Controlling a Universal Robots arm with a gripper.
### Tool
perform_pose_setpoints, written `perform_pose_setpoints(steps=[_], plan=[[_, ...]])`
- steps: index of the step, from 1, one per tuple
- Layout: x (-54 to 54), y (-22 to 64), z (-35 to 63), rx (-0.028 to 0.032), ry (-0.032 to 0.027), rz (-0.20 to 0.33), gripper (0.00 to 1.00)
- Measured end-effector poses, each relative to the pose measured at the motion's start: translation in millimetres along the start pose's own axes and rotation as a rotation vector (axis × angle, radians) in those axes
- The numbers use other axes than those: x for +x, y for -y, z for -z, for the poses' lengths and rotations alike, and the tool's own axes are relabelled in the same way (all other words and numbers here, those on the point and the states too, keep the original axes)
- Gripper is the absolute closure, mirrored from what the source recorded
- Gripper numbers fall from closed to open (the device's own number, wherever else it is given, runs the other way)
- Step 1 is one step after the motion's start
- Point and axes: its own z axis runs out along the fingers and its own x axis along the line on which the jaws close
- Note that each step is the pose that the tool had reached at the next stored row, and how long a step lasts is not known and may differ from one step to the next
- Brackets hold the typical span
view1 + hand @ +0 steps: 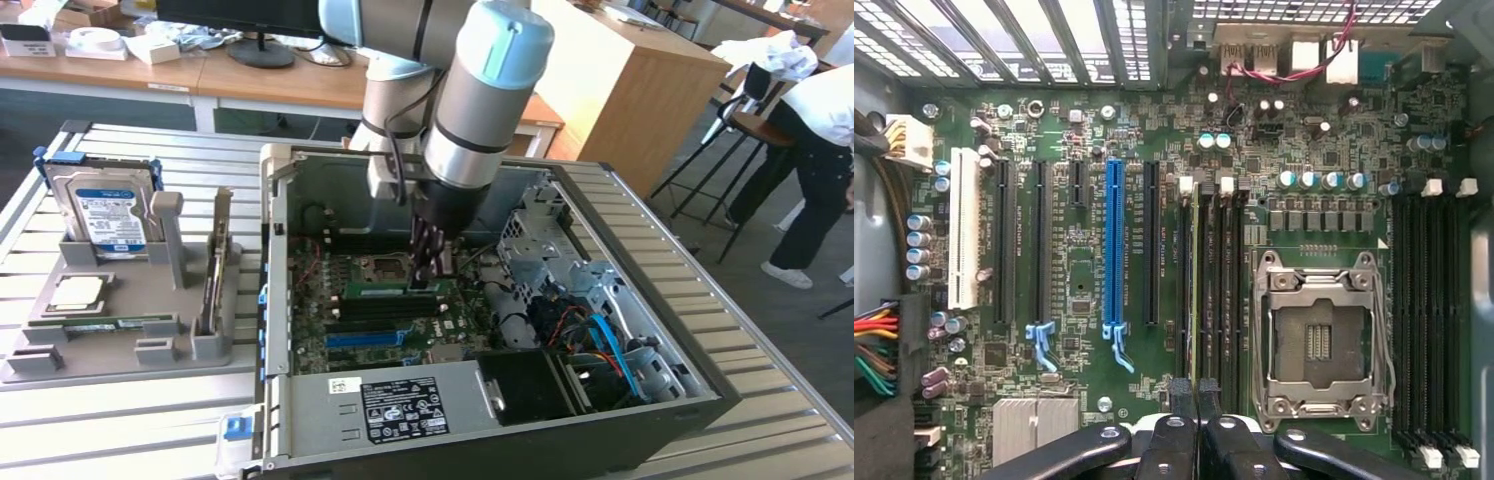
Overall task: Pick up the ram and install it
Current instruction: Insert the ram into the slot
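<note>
Power supply: In the exterior view, a grey power supply [400, 400] with a black label sat at the lower middle of the frame, inside the open computer case [694, 395].
Table: The case lay on a slatted metal table [120, 420].
Motherboard: A green motherboard [334, 345] [1074, 290] filled the case floor. It carried a blue slot [363, 339] [1115, 240] and an empty processor socket [384, 267] [1319, 330].
Ram: The ram [394, 291] [1196, 280] stood on edge in a slot at the frame's centre, between the blue slot and the processor socket.
Gripper: The gripper [430, 275] [1194, 395] pointed down into the case, its black fingers [1176, 420] pressed together and closed. Their tips were at one end of the ram. Contact could not be told.
Arm: The grey and pale blue arm [487, 90] reached down from the upper middle of the frame.
Tray: On the exterior view's left, a grey tray [120, 355] held a blue-labelled hard drive [110, 215] upright and a square silver processor chip [78, 292] lying flat.
Background: Wooden desks [267, 85] crossed the top of the frame. A person [821, 150] in a white top and dark trousers stood at the upper right edge.
</note>
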Motion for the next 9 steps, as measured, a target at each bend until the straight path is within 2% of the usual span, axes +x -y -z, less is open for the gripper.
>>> perform_pose_setpoints(steps=[9], plan=[[0.2,0.2,-5.7,0.0,-0.0002,0.0,0.89]])
